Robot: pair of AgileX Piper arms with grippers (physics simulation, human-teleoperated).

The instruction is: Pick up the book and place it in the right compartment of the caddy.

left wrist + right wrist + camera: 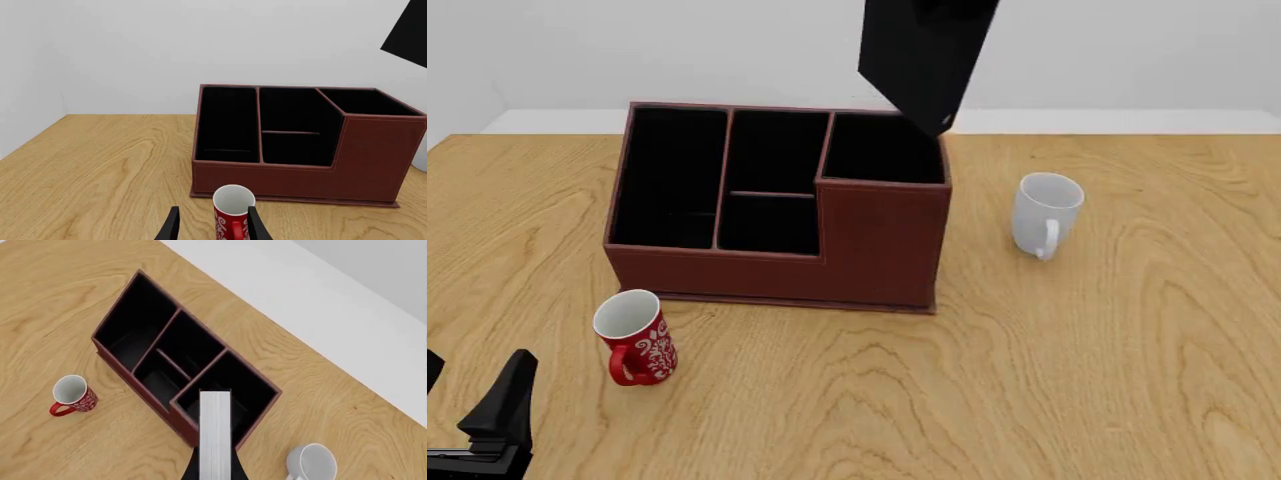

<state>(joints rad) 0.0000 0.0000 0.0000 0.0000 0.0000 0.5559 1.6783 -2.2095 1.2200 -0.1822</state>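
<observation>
Resting low at the near left edge of the wooden surface point(1068, 380), the left gripper point(474, 410) has its dark fingers spread apart with nothing between them. Just beyond it stands a red mug point(635, 338) with a white pattern, upright, close to the front wall of the caddy point(827, 262) but not touching it. The caddy sits further back, its long narrow section on the left, two small sections in the middle and the tall right compartment point(885, 150) at the right end. Off to its right, well apart, stands a white mug point(1045, 213). Above the right compartment hangs the book point(926, 58), tilted, its lower corner just over the far rim and not yet inside. The right wrist view looks straight down its white page edge with dark fingers point(191, 471) clamped on either cover, so the right gripper point(215, 475) is closed on it.
</observation>
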